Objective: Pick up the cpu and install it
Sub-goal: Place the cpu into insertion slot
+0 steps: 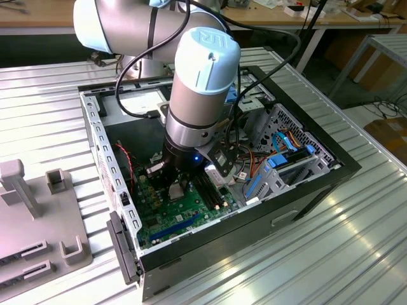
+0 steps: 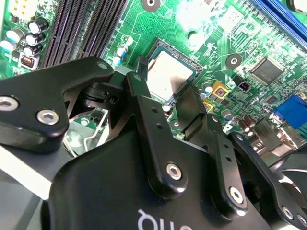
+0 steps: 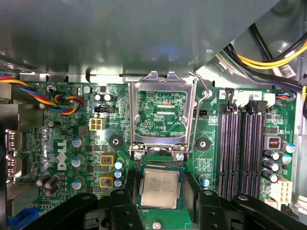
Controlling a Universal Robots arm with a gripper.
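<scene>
The black fingers are standing apart, one on each side of the cpu, and from where I am standing I cannot tell whether their pads are pressing its edges or just flanking them. In the second wrist view the gripper is reaching down with the same silver-grey chip showing between its two fingers. The cpu is sitting flat and square in the socket on the green motherboard. The metal socket cover is standing flipped open just beyond the chip, with its thin wire lever lifted beside it. The long black memory slots are running alongside, and a twist of coloured wires is lying near the far corner of the board. Pulling back to the exterior view, the arm is leaning down into the open computer case, with the gripper sitting low over the board. The case is resting on a ribbed silver table. A grey plastic fixture with upright posts is sitting on the table at the exterior view's left. Behind it all, a wooden workbench is running along the back of the room, and cardboard boxes are sitting on the floor at the exterior view's right.
</scene>
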